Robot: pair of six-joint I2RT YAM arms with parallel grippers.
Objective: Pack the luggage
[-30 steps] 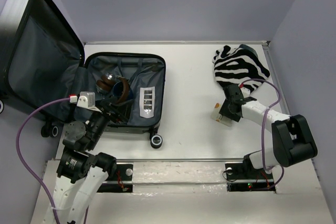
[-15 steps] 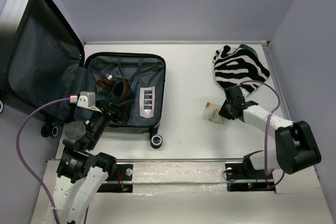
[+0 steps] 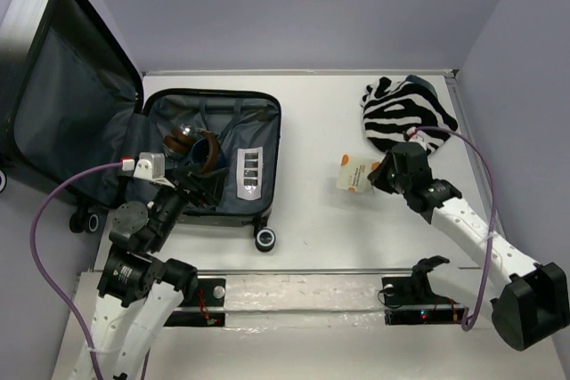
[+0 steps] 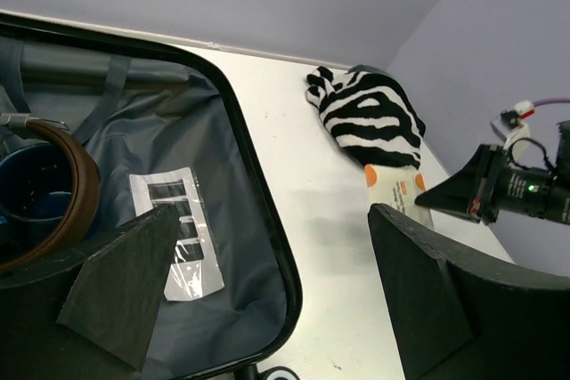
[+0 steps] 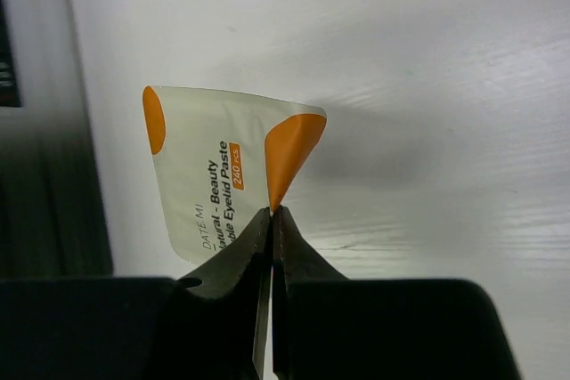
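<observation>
The luggage (image 3: 267,135) lies open at the left, lid (image 3: 53,104) raised, dark grey lining showing. Inside lie brown headphones (image 3: 207,153), a blue cup and a clear packet with black strips (image 3: 248,172). My right gripper (image 3: 376,177) is shut on the corner of a white packet with orange corners (image 3: 354,173), held above the table right of the luggage; it shows in the right wrist view (image 5: 223,189) and the left wrist view (image 4: 392,190). My left gripper (image 3: 198,186) is open and empty over the luggage's near edge (image 4: 267,246).
A zebra-striped cloth (image 3: 405,113) lies at the back right, also in the left wrist view (image 4: 365,117). A purple cable loops round each arm. A caster wheel (image 3: 265,238) sticks out at the luggage's near side. Walls close the table at back and right.
My right gripper has lifted the white packet and carried it left and back toward the luggage; the right arm has stretched out. The left arm has barely moved.
</observation>
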